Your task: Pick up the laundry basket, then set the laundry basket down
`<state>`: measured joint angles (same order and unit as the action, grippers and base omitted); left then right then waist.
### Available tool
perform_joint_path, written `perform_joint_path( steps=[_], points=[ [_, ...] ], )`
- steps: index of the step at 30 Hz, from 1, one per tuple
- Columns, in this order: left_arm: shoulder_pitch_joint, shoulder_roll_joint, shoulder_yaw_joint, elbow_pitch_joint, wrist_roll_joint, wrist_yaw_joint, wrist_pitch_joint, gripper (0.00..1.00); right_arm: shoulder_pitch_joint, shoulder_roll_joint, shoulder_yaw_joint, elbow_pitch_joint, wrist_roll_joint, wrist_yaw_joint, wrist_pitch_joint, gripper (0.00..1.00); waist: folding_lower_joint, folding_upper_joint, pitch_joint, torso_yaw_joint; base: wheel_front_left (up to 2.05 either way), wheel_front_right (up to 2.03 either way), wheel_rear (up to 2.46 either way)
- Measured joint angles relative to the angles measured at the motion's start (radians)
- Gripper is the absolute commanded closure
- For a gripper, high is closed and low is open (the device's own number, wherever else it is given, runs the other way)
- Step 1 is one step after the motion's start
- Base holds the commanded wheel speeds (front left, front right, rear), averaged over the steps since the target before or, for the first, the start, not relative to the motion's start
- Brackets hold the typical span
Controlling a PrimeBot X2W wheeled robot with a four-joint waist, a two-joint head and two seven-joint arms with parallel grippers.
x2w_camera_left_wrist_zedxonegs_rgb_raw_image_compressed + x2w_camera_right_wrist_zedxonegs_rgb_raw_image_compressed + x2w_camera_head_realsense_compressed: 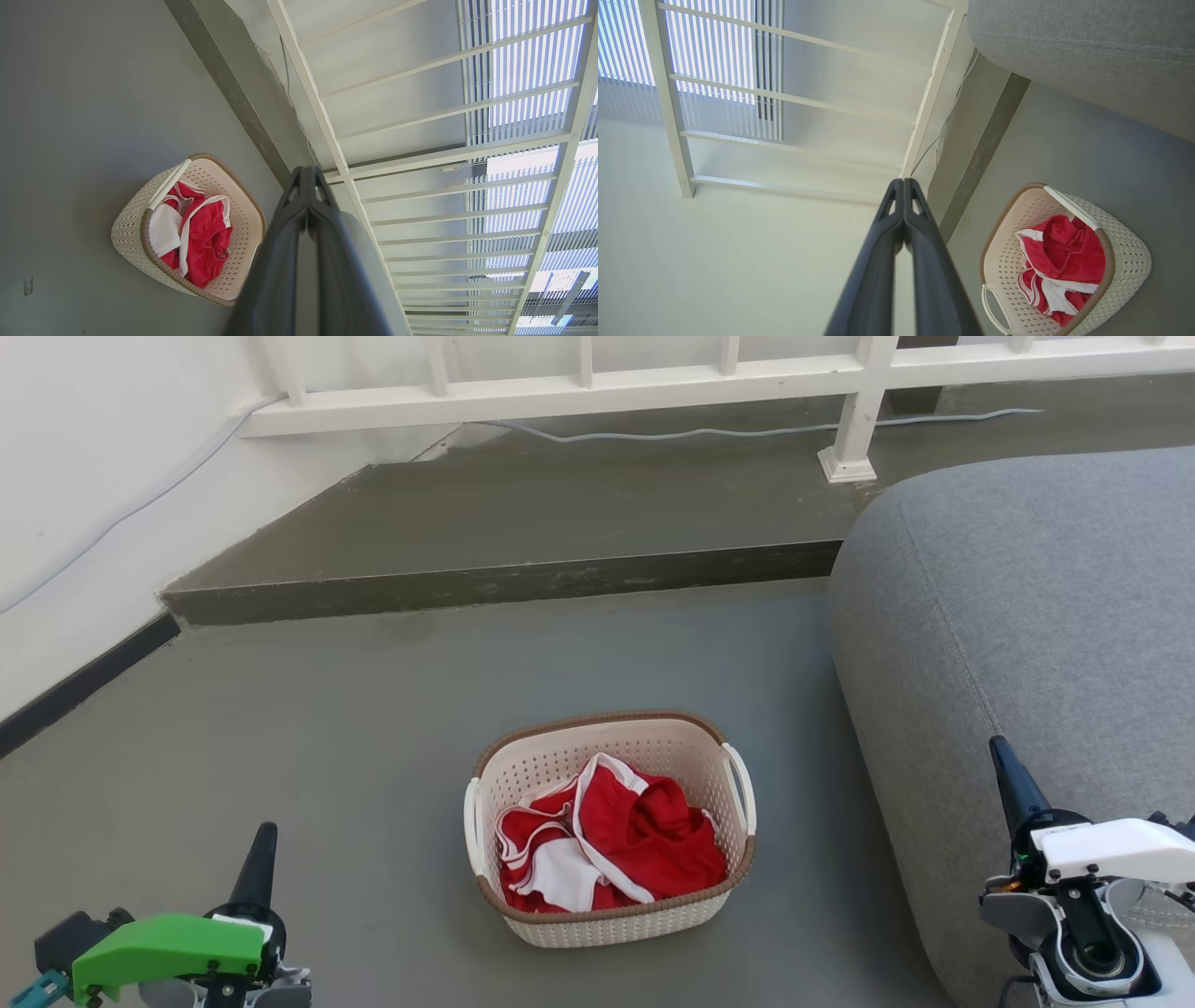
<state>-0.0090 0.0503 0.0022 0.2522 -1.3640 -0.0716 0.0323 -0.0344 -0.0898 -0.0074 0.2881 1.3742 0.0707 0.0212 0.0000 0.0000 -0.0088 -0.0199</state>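
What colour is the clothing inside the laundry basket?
Red with white trim, lying in the laundry basket; it shows best in the head view.

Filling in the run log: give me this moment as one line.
stage: after set-down | laundry basket: on floor, red clothes inside, set back down | left gripper: shut, empty | right gripper: shut, empty

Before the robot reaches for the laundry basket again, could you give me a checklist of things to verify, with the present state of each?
1. Laundry basket upright on the floor: ok.
2. Both white handles free of the red clothes: ok.
3. Left claw open for a handle: not ok, shut.
4. Right claw open: not ok, shut.
5. Grey sofa apart from the basket: ok.
6. Weight of the load: cannot tell.
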Motion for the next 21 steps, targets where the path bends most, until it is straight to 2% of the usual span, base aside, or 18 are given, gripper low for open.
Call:
perform_joint_path(
  steps=[21],
  points=[
    [-0.044,-0.003,0.062,0.027,-0.245,-0.051,0.065,1.00,-0.020,0.033,-0.102,-0.001,0.238,0.044,0.069,1.00,0.0000,0.0000,0.011,0.020,0.00,0.00,0.00]
  ],
)
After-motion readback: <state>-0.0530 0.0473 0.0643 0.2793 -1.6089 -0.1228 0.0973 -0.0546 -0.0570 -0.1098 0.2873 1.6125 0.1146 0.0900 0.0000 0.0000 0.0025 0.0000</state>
